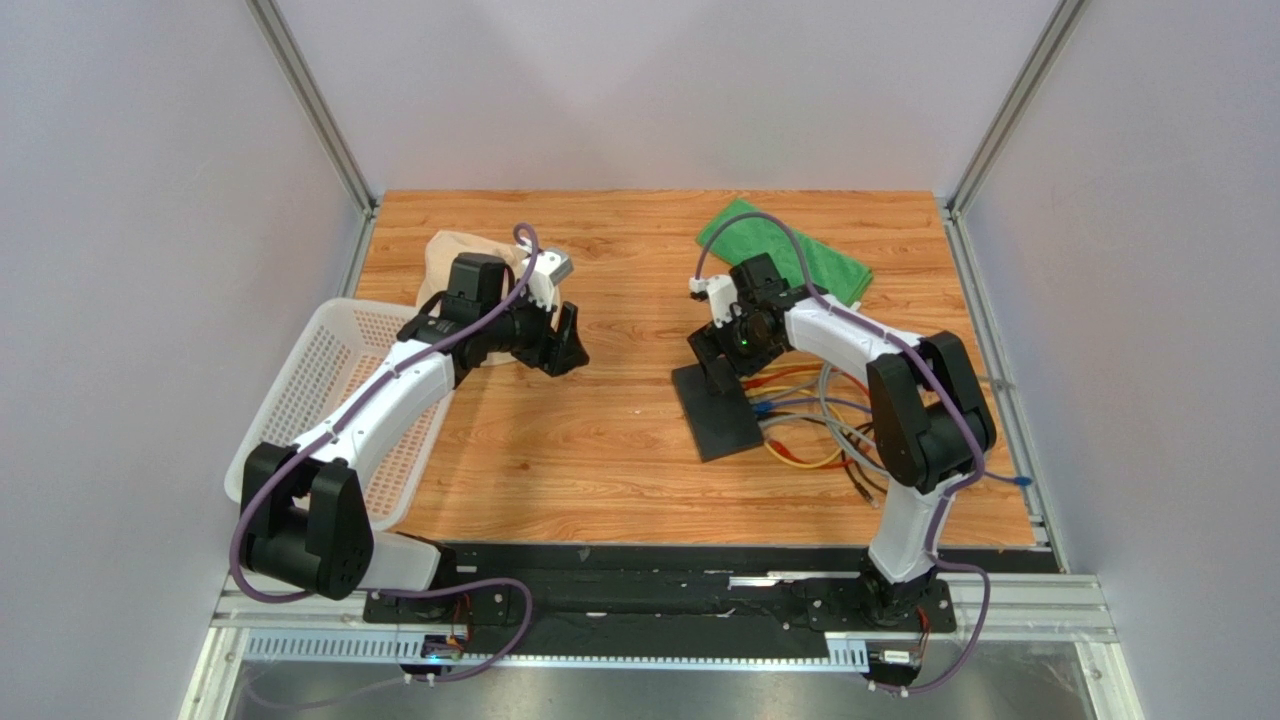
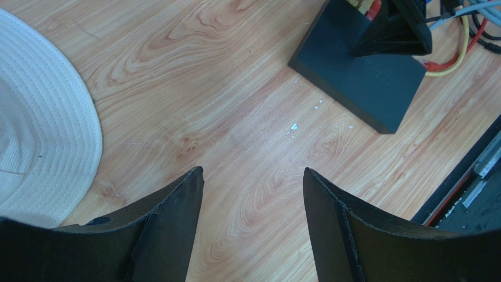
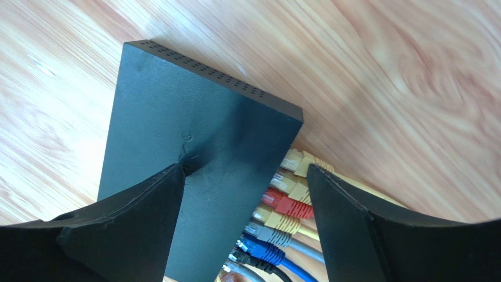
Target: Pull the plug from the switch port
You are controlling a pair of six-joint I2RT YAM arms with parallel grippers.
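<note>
Switch: a flat black box [image 1: 718, 413] lies on the wooden table [image 1: 601, 465], right of centre, with its sockets along the long edge facing right.
Plugs: a row of plugs [image 3: 288, 204] sits in those sockets, yellow, red, grey and blue among them, every one seated.
Basket: a white mesh basket [image 1: 301, 368] rests at the table's far left edge, partly under the left arm.
Hat: a pale cloth hat [image 1: 451, 248] lies behind the left arm. The left wrist view shows its stitched brim [image 2: 41, 135] flat on the wood.
Left gripper: the left gripper [image 1: 568, 353] hangs over bare wood left of centre, well apart from the switch. Its jaws are part open and hold nothing, as the wrist view [image 2: 253, 176] confirms.
Right gripper: the right gripper [image 1: 724, 368] is low over the far end of the switch. In its wrist view [image 3: 247, 170] the jaws are released and wide apart. One finger [image 3: 147, 205] is over the switch's top face, and the other is out past the plugs. Whether either finger touches anything cannot be told.
Cables: yellow, red, blue and grey cables [image 1: 812, 428] trail from the plugs to the right, under the right arm.
Cloth: a green cloth [image 1: 789, 248] lies flat at the back right of the table, apart from the switch.
</note>
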